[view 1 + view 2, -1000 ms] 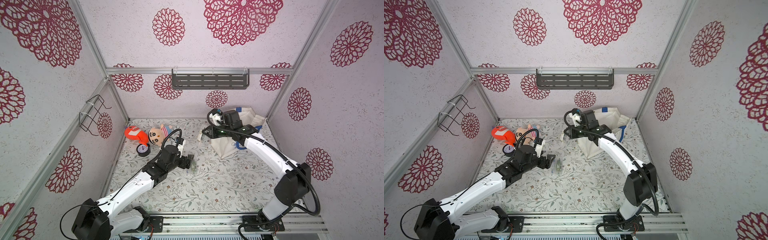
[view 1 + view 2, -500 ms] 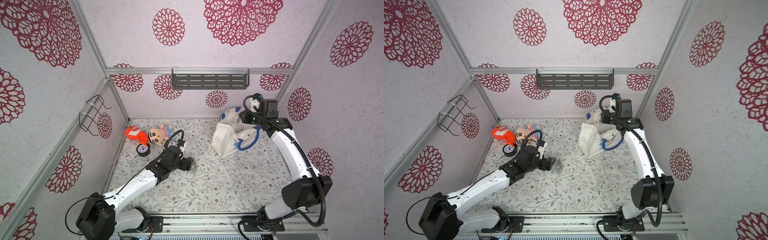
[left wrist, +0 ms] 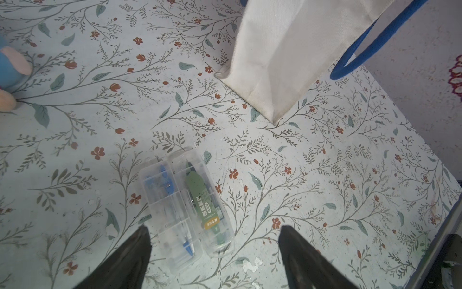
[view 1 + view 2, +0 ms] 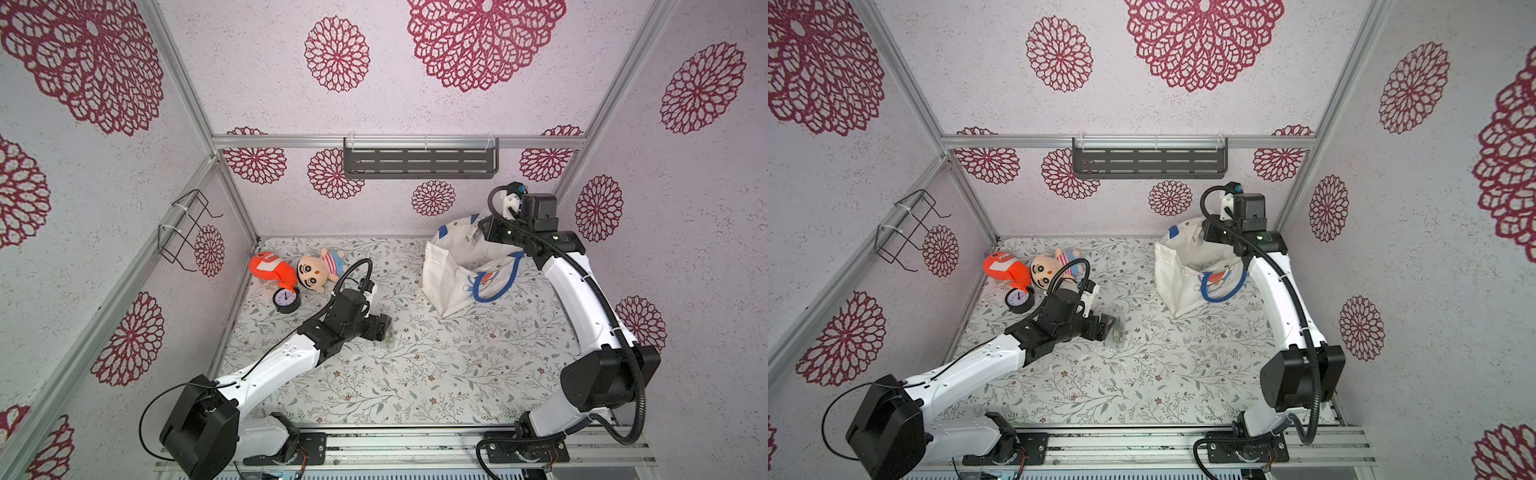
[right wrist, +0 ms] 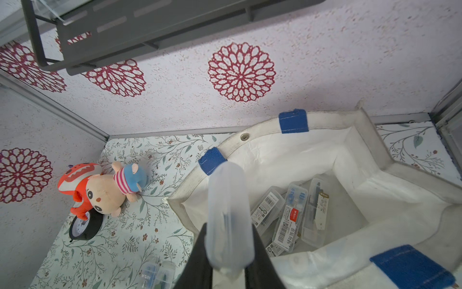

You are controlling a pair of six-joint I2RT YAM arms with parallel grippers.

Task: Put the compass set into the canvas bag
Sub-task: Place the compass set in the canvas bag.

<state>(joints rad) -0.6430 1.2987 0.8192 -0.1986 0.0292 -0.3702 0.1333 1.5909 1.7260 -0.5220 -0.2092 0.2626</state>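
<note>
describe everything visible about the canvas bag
The canvas bag is cream-white, boxy fabric with blue handles, blue patches and a metal snap on its rim, a cartoon print on one side. It stands open on the floral table, back right, with several compass sets inside; the right gripper holds a clear case above its mouth.

Open bench (image 4: 436,374) lies between the two cases (image 3: 175,200) and the bag (image 4: 444,274); toys (image 4: 316,272) crowd the far left corner.
</note>
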